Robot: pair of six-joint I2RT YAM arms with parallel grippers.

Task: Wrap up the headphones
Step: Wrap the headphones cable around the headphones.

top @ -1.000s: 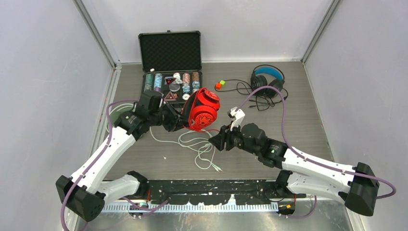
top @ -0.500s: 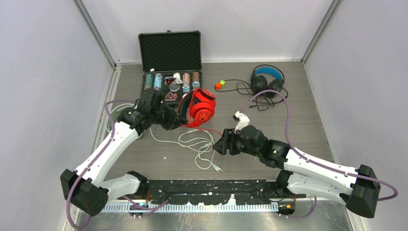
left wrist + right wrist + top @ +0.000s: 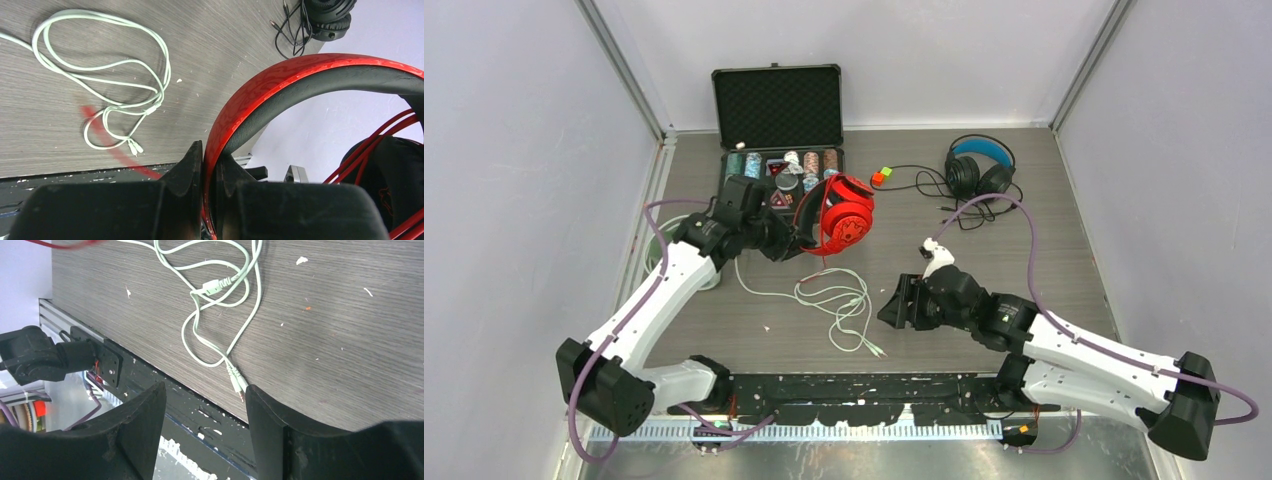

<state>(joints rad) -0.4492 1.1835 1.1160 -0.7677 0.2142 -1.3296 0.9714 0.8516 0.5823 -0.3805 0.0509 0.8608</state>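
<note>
My left gripper [image 3: 796, 238] is shut on the headband of the red headphones [image 3: 841, 216], which hang tilted above the table next to the case. In the left wrist view the red band [image 3: 280, 80] runs down between the shut fingers of the left gripper [image 3: 210, 157], with red cable [image 3: 380, 145] across the ear cup. My right gripper [image 3: 894, 306] stands open and holds nothing, low over the table near its front edge. The pale green cable [image 3: 834, 300] lies in loose loops; its plugs [image 3: 237, 380] lie close to the right gripper [image 3: 205, 400]. Black headphones with a blue band [image 3: 979, 165] lie at the back right.
An open black case [image 3: 779, 105] with poker chips stands at the back left, just behind the red headphones. A small red, green and yellow block [image 3: 881, 177] lies next to the black cable. A black rail [image 3: 854, 385] runs along the front edge.
The left arm has kept the red headphones almost where they were, next to the case. The right gripper has opened wider and dropped toward the front edge.
</note>
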